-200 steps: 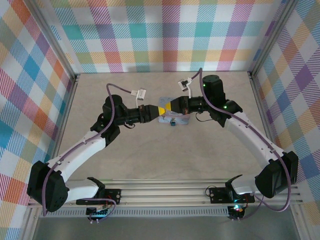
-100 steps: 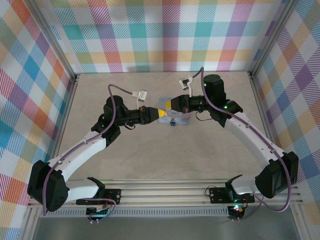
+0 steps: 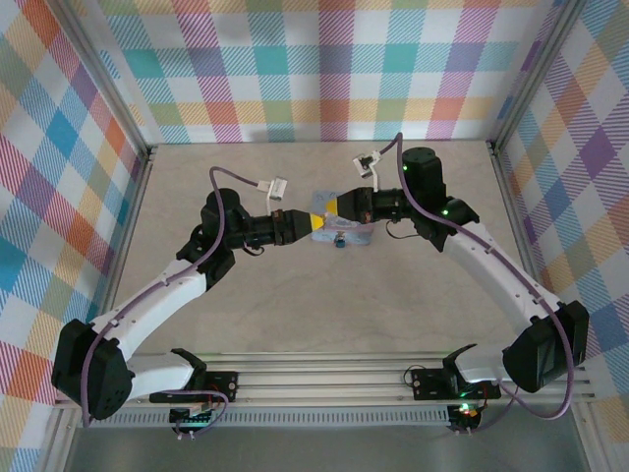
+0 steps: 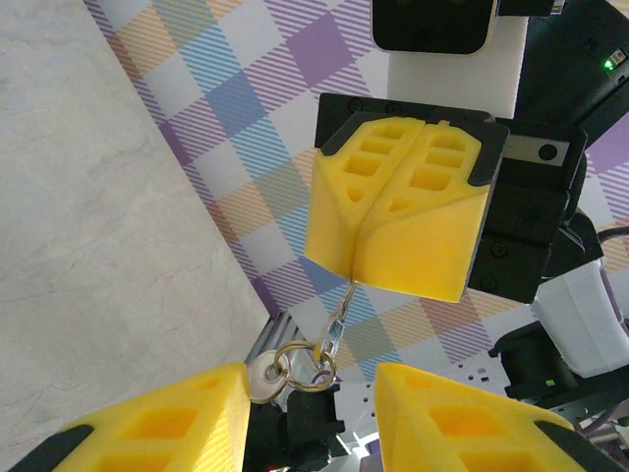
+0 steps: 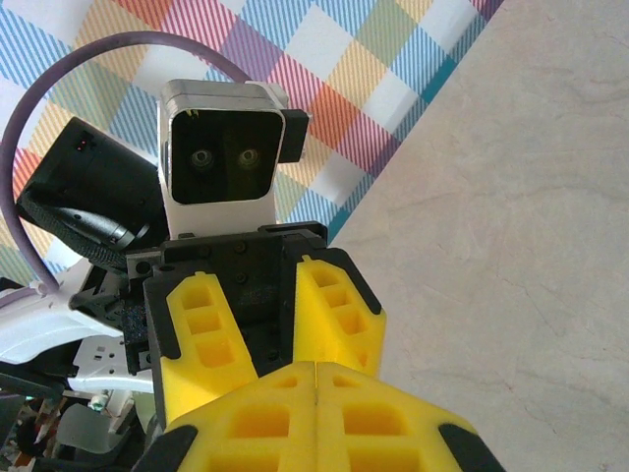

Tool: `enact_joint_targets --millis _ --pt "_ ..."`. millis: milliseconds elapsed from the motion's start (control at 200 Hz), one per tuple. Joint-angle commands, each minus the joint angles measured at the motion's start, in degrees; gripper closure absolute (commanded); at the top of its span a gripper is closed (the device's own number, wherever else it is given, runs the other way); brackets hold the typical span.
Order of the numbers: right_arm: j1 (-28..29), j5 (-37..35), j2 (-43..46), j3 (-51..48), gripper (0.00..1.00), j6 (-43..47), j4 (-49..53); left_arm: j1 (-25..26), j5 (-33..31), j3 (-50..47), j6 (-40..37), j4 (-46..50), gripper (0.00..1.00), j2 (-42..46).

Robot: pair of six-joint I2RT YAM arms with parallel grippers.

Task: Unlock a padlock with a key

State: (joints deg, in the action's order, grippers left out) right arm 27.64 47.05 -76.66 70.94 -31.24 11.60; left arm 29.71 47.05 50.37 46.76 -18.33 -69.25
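The right hand [image 4: 362, 267] has its yellow fingers pressed together on a thin metal link [image 4: 337, 320]. From the link hang a ring [image 4: 298, 360] and the key [image 4: 263, 375]. The left hand [image 4: 313, 385] faces it nose to nose, fingers spread. The ring and key hang in the gap, with the key's head just beside one finger. Both hands meet above the middle of the counter [image 3: 295, 315], somewhat toward its far edge. The padlock [image 3: 339, 240] lies on the counter below them, touching or just beside the near side of a pale blue tin [image 3: 358, 233].

The main risk is probably the loose hang. The key can swing or turn on its ring, so the left hand might close on the ring, or catch the key askew. A crooked grip would leave the blade poorly lined up for the keyhole. The two hands are also close enough to bump if either pushes forward. The small padlock looks unheld and may skid under a push.

There is open room toward the near, left and right edges of the counter. The chequered walls [image 3: 324, 69] stand well apart from the work.
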Motion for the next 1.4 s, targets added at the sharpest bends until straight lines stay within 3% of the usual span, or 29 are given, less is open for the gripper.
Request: enact_joint_targets --millis 0,520,725,1100,1395 --pt "-0.2 1.9 1.3 -0.6 1.00 -0.1 -0.6 -0.5 0.1 -0.2 0.1 -2.2 0.63 1.1" --pt "-0.2 2.1 1.9 -1.2 1.00 -0.6 -0.9 0.1 0.9 0.7 2.2 -5.4 0.75 -0.7" --pt "-0.1 1.8 2.3 -1.4 1.00 -0.8 -0.7 0.6 0.6 0.7 2.4 -5.5 0.85 -0.6" --pt "0.0 1.7 2.6 -2.6 1.00 -1.7 -1.7 1.6 1.0 1.4 2.5 -5.3 0.78 -1.3" --pt "-0.1 1.3 2.4 -2.4 1.00 -1.5 -1.3 1.9 0.8 1.5 2.0 -4.9 0.98 -1.9"
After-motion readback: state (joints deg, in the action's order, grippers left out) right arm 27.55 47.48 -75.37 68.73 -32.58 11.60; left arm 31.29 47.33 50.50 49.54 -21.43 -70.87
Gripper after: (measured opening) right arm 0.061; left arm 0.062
